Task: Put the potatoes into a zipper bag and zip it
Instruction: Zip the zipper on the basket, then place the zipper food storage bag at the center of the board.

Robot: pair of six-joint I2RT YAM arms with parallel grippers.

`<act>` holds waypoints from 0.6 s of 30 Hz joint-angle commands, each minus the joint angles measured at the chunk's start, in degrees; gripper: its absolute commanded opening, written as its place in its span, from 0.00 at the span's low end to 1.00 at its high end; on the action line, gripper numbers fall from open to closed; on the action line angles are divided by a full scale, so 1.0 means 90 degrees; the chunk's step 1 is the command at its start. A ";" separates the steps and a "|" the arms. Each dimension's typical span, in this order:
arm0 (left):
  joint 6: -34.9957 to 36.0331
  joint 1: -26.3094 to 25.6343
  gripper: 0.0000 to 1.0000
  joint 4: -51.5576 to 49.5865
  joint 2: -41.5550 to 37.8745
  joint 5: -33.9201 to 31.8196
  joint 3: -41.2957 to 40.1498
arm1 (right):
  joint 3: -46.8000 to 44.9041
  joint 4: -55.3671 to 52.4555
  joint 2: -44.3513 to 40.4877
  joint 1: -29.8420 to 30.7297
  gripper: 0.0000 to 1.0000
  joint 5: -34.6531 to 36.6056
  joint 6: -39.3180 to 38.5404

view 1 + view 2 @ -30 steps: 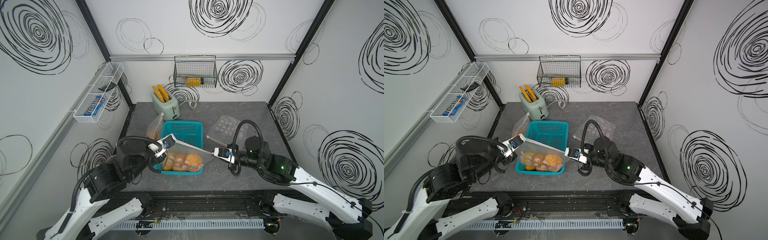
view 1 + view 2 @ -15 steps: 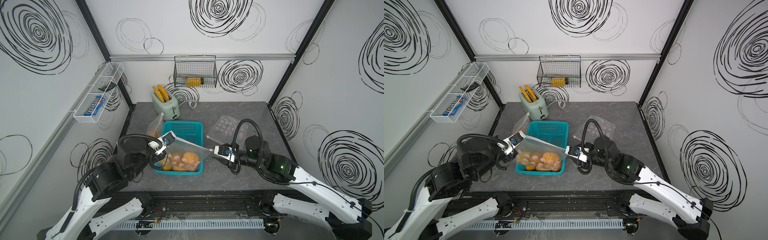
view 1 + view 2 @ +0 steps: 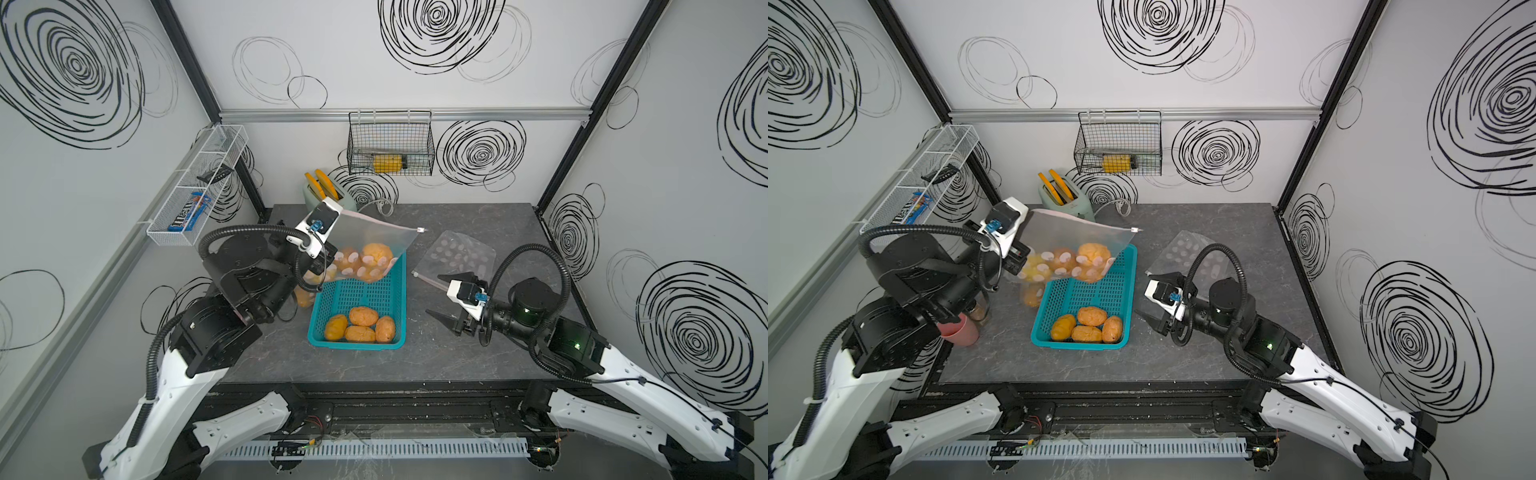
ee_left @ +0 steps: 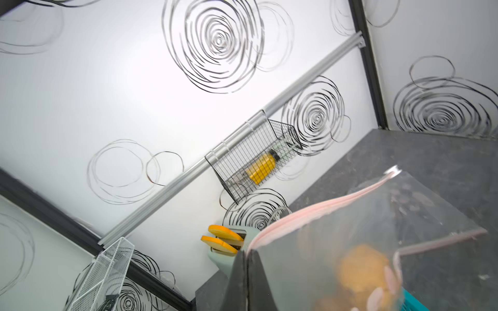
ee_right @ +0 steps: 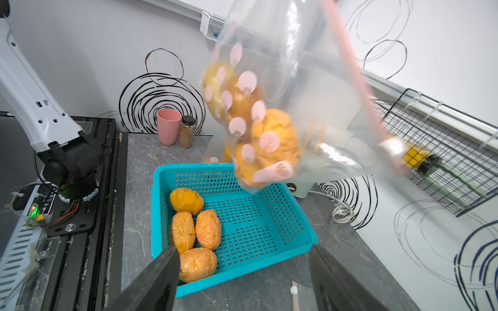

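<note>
- The zipper bag [image 3: 376,235] is thin clear plastic, shiny and crinkly, with pink dots and a pink zip strip.
- The potatoes [image 5: 198,264] have dull, wrinkly orange-brown skin.
- The basket [image 5: 159,215] is smooth blue-green plastic full of little holes.
- The table [image 3: 457,365] looks like dark grey stone, dull, with pale lines.
- The wall basket [image 3: 390,141] is thin black metal wire.
- The shelf [image 3: 216,143] is white wire.
- The cup [image 5: 169,129] is dull pink plastic.
- My right gripper [image 5: 242,249] has dull black fingers [image 5: 156,280].
- The rail [image 3: 498,114] is silvery metal.
</note>
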 commanded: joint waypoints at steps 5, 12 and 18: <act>-0.0934 0.2615 0.00 0.1714 0.1078 0.1142 0.0440 | -0.0558 0.0446 -0.0049 -0.0029 0.77 -0.0620 0.0505; -0.2484 0.4951 0.00 0.3005 0.1435 0.2146 0.0059 | -0.1021 0.0534 -0.0053 -0.0024 0.76 -0.0826 0.0542; -0.2209 0.5285 0.00 0.3820 0.1522 0.2327 -0.1061 | -0.1263 0.0682 0.0196 -0.0025 0.74 -0.0820 0.0861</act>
